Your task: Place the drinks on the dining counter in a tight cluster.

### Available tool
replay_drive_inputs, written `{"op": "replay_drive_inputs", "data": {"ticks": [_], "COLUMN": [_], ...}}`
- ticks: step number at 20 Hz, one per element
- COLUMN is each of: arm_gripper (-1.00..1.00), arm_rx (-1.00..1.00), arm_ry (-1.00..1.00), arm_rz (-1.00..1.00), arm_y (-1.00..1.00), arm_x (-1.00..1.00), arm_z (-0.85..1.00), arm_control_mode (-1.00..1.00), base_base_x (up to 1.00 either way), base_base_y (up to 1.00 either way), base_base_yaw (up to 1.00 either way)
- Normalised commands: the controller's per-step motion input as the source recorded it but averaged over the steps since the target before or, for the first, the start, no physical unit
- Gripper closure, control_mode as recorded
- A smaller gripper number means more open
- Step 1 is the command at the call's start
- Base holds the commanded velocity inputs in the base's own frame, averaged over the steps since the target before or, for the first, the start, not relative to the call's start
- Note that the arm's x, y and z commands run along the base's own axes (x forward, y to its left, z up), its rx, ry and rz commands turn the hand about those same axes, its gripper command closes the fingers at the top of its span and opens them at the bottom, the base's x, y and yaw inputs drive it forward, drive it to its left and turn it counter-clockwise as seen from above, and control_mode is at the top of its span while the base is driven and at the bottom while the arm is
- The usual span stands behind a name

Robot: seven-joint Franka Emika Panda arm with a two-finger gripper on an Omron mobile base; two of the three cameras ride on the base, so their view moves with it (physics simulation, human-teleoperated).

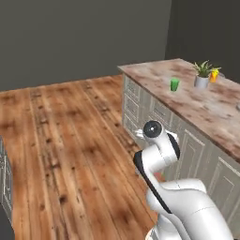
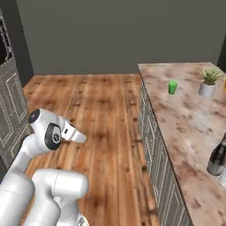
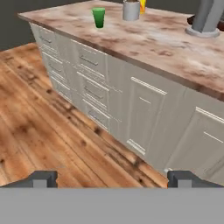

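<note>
A simulated kitchen with a wooden plank floor [image 1: 70, 140] and dark grey walls. Along the right stands the table [image 2: 185, 128], a wide island topped in beige marble with reddish-brown veining, above cream panelled cabinets [image 3: 144, 109] with drawers and doors.

On the far part of the marble top sits a small green cup [image 2: 172, 87]; whether anything is in it cannot be told. Further along is a pale pot [image 2: 206, 89] holding a green leafy plant [image 2: 211, 74]. Just beside the pot, on its far side, stands a yellow-amber bottle [image 1: 214, 75], partly hidden by the leaves.

At the near right of the right base view, a dark wine bottle [image 2: 217, 159] stands upright on the table, cut off by the frame edge. Close beside it at the very edge is a clear ribbed bottle [image 2: 223, 176], mostly out of frame. In the hand view, a grey cylinder on a round base [image 3: 205, 19] stands on the marble top.

The white robot arm [image 1: 161, 154] is folded low beside the cabinets, above the floor. Its hand [image 3: 112, 178] is spread wide and holds nothing, both dark fingertips [image 3: 41, 178] well apart, facing the cabinet fronts.
</note>
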Motion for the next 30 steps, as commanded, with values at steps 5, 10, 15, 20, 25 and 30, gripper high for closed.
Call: {"op": "replay_drive_inputs", "data": {"ticks": [5,10,15,20,25,30], "arm_gripper": [-1.0,-1.0,-1.0,-1.0,-1.0,-1.0], "arm_rx": [0.0,0.0,0.0,0.0,0.0,0.0], "arm_ry": [0.0,0.0,0.0,0.0,0.0,0.0], "arm_rz": [0.0,0.0,0.0,0.0,0.0,0.0], "arm_y": [0.0,0.0,0.0,0.0,0.0,0.0], "arm_x": [0.0,0.0,0.0,0.0,0.0,0.0], "arm_z": [0.0,0.0,0.0,0.0,0.0,0.0], "arm_control_mode": [1.0,1.0,1.0,1.0,1.0,1.0], "base_base_x": [-0.04,-0.04,-0.04,-0.04,-0.04,0.18], "base_base_y": [0.0,0.0,0.0,0.0,0.0,0.21], "base_base_yaw": [1.0,1.0,1.0,1.0,1.0,0.58]}}
